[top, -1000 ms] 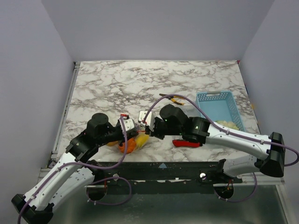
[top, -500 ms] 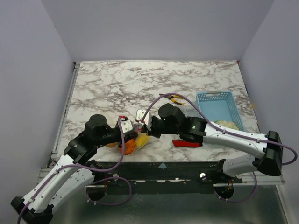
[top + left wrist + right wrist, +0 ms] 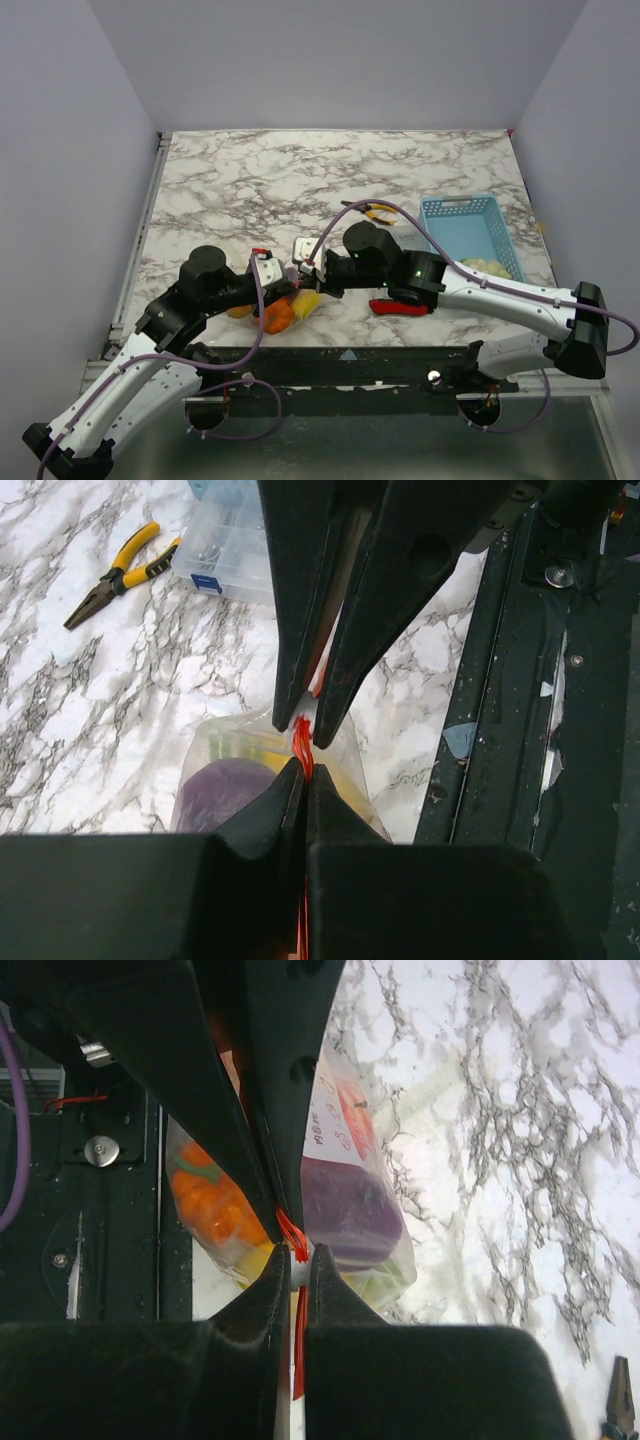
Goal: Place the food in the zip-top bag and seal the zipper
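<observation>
**Left arm.** Your left end effector (image 3: pixel 281 272) is closed on the zipper (image 3: pixel 301 740), its fingers pinched tight on the orange-red strip.

**Bag.** The bag (image 3: pixel 345 1110) sits below both end effectors at the near edge of the worktop (image 3: pixel 300 170), left of centre. The food (image 3: pixel 277 314) is inside it: a purple bulb (image 3: pixel 222 792), an orange pepper (image 3: pixel 205 1205) and yellow pieces pressed against the film. You cannot tell from these views whether the bag rests on the worktop or hangs from the strip.

**Right arm.** Your right end effector (image 3: pixel 306 264) meets the left one tip to tip. It is likewise clamped shut on the zipper, just beside the left grip.

**Other items.** A red knife (image 3: pixel 398 306) lies partly under the right arm. Further back are pliers (image 3: pixel 120 575) and a clear box (image 3: pixel 225 545). A blue basket (image 3: pixel 470 235) stands on the right.
</observation>
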Controlling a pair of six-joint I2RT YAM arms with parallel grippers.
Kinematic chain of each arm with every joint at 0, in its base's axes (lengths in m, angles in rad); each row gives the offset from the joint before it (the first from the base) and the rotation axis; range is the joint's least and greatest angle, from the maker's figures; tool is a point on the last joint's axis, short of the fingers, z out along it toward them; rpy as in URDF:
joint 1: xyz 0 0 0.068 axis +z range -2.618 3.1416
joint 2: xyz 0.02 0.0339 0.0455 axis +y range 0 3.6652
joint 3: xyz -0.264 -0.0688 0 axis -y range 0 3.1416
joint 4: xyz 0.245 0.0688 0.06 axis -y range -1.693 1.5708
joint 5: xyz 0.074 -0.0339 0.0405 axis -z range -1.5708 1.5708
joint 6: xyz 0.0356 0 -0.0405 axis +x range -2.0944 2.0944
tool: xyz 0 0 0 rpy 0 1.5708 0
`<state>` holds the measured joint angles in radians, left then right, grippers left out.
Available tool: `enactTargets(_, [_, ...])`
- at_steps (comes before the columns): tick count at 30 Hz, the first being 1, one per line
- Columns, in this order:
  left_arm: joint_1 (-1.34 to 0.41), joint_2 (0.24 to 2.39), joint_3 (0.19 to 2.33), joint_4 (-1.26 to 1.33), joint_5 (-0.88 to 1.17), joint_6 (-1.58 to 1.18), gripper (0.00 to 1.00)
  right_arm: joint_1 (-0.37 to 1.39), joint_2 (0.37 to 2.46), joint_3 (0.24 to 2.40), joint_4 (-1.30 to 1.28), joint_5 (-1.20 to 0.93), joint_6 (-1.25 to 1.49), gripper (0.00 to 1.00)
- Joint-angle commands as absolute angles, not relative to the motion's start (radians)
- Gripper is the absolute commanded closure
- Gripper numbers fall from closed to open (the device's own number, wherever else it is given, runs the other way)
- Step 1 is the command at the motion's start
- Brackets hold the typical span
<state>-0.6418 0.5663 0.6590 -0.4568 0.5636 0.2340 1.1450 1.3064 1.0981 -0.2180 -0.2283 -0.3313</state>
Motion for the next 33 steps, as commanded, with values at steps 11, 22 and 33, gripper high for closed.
enactTargets(11, [-0.645, 0.56, 0.653, -0.415, 0.577, 0.222, 1.0, 1.155, 1.336, 1.154, -0.173, -0.316, -0.246, 0.66])
enactTargets(22, [-0.646, 0.574, 0.66, -0.41, 0.513, 0.217, 1.0, 1.155, 1.232, 1.154, -0.467, -0.079, 0.034, 0.44])
enactTargets(33, [-0.644, 0.581, 0.663, -0.412, 0.519, 0.213, 1.0, 1.188, 1.232, 1.177, -0.476, 0.111, 0.054, 0.58])
